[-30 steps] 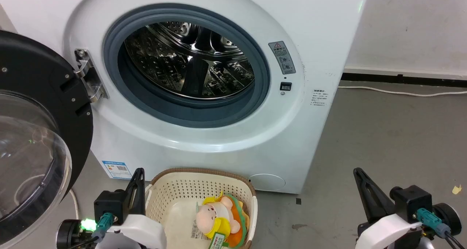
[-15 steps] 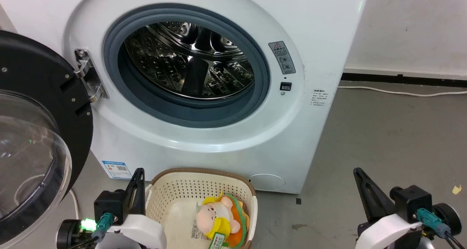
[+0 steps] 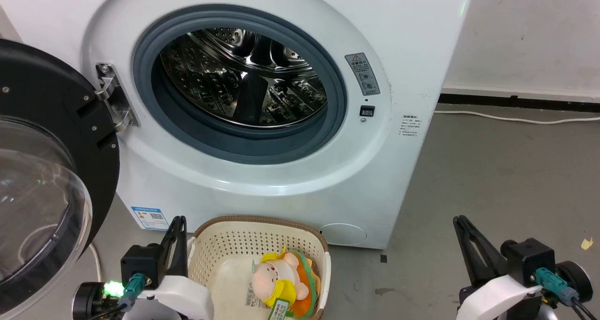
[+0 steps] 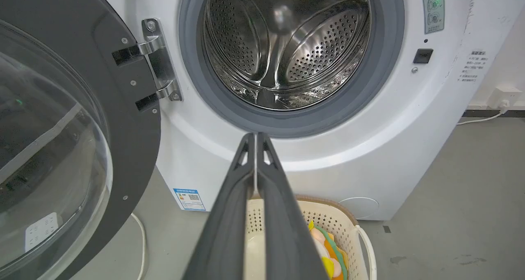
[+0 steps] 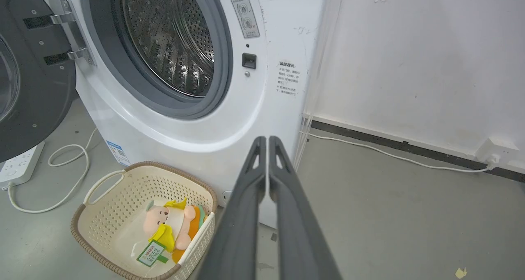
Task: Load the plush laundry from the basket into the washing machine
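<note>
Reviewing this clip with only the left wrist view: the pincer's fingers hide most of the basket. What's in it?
Observer: One plush toy, pale pink and yellow, lying on the bottom of the basket, with a green-white tag attached.
Operator: Is the right pincer carrying anything?
Observer: No. The right pincer is empty, its fingers nearly together.
Operator: Any clutter on that arm's side?
Observer: A small yellow scrap lies on the grey floor.
</note>
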Controlling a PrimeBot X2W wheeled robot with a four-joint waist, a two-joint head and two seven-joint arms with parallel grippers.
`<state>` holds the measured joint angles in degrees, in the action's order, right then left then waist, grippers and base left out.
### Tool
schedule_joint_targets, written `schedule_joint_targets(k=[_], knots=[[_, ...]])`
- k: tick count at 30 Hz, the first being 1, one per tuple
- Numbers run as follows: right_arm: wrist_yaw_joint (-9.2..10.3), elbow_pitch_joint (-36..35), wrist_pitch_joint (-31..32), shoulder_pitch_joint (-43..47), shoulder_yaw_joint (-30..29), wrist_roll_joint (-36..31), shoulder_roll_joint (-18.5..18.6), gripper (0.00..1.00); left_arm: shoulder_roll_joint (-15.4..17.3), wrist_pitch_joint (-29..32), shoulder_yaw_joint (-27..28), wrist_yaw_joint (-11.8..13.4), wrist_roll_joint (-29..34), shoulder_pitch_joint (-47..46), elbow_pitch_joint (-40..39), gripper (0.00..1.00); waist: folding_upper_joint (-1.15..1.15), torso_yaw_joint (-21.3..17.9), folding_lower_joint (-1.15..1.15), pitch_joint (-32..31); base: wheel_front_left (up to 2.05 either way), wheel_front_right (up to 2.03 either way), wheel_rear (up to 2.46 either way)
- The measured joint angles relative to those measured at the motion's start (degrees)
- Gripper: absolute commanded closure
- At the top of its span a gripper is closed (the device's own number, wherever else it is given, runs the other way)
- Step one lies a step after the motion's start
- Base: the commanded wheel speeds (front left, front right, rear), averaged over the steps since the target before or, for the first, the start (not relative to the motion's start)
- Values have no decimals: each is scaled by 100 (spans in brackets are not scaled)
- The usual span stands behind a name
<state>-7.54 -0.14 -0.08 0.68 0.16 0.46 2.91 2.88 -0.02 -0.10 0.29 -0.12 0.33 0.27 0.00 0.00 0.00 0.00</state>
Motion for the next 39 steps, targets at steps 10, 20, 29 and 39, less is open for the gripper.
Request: schedule_joint_targets(k=[10, 20, 29, 39], knots=[[0, 0, -27, 1, -11, 32, 0, 0, 0, -22, -47, 10, -2, 0, 1, 0, 0, -9, 0, 15, 0, 0, 0], [0, 8, -151, -1, -92, 183, 0, 0, 0, -153, -122, 54, -7, -12, 71, 0, 0, -89, 0, 191, 0, 0, 0], [0, -8, -253, -97, -109, 333, 0, 0, 12, -254, -166, 54, -52, -201, 379, 0, 0, -250, 1, 562, 0, 0, 0], [0, -104, -367, -264, -94, 581, -1, 0, 177, -312, -244, 10, -59, -674, 935, 0, 0, -492, 1, 1067, 0, 0, 0]])
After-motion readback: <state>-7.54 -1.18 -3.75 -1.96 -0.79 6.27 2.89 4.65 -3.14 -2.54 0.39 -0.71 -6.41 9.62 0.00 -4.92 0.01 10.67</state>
